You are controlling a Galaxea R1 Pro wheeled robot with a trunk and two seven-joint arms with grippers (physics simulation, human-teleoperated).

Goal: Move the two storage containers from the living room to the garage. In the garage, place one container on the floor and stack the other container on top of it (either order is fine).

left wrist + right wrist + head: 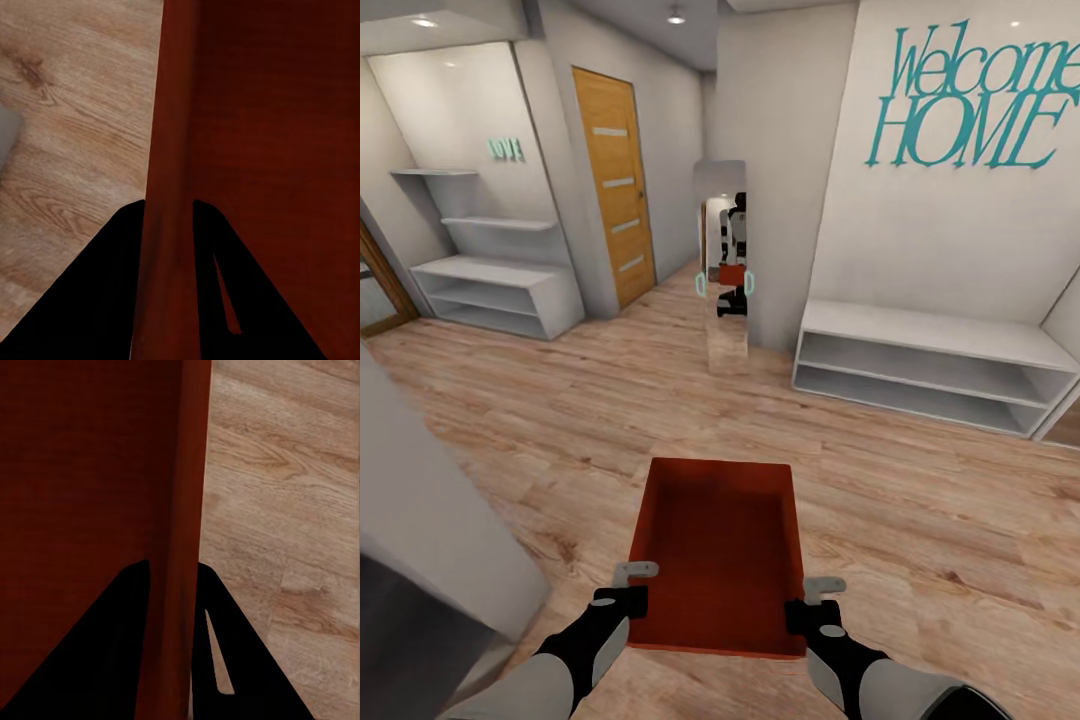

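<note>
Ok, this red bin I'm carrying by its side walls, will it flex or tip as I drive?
The storage container probably stays stiff: its walls look straight where the left gripper and right gripper pinch them. It looks empty, so likely light. Both grips sit near its near end, so the far end may dip.

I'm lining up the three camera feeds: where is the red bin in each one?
Head view: red bin low in the middle, held between both claws.
Left wrist view: its wall runs between the claw's fingers.
Right wrist view: its wall does the same.
Shared landmark: the wood plank floor.
</note>
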